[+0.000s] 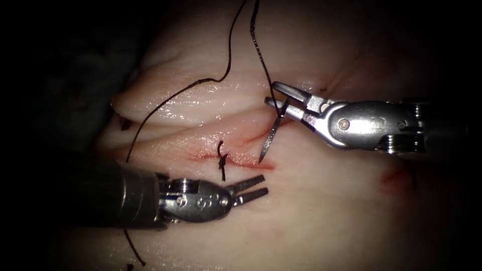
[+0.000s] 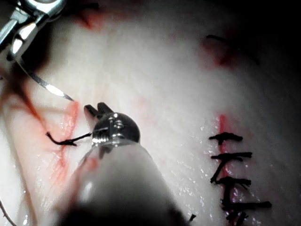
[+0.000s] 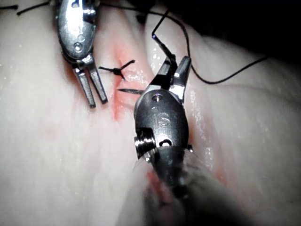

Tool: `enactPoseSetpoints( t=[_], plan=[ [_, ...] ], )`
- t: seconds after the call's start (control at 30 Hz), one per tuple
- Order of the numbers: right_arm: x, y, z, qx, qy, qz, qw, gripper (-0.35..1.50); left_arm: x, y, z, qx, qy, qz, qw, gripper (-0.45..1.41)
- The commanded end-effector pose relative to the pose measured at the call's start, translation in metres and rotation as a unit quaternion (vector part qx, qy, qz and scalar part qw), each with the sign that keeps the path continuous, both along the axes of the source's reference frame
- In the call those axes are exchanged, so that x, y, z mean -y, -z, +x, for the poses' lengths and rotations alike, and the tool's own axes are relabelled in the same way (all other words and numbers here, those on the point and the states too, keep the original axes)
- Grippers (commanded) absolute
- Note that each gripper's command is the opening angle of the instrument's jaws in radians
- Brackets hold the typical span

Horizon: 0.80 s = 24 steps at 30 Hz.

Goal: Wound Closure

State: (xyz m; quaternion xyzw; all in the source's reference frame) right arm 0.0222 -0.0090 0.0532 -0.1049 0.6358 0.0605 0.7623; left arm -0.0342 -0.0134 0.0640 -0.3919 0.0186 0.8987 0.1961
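Observation:
In the endoscope view my right tool [image 1: 270, 93] comes in from the right and is open, with the curved needle's thread end at its lower jaw. The needle hangs down with its tip at the right end of the cut [image 1: 246, 161]; I cannot tell whether it touches the tissue [image 1: 311, 200]. Black thread [image 1: 261, 55] runs up from the needle. My left tool [image 1: 265, 183] sits just below the cut, open and holding nothing. One knotted stitch [image 1: 221, 160] crosses the cut. The right wrist view shows the needle tip [image 3: 129, 91] beside that stitch [image 3: 120, 69].
A second strand of thread [image 1: 165, 100] lies in a long curve over the tissue left of the cut. Red fluid [image 1: 394, 175] marks the tissue at far right. The left wrist view shows a row of several older stitches [image 2: 233, 174].

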Motion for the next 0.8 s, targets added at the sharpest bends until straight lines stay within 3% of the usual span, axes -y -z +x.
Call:
enactPoseSetpoints(
  t=[0.03,0.5,0.8],
  plan=[
    [0.0001,-0.0007,0.0011,0.0,0.002,-0.006,1.0,-0.35,0.0004,-0.0008,-0.0003,-0.007,0.0,0.004,1.0,0.14],
    [0.0,-0.002,0.0021,0.008,0.017,-0.054,0.998,-0.35,0.0015,-0.0026,0.0009,-0.04,0.001,0.035,0.999,0.14],
    [0.0012,-0.0031,0.0032,0.04,0.032,-0.095,0.994,-0.35,0.0028,-0.0042,0.0015,-0.046,0.003,0.049,0.998,0.15]
  ],
)
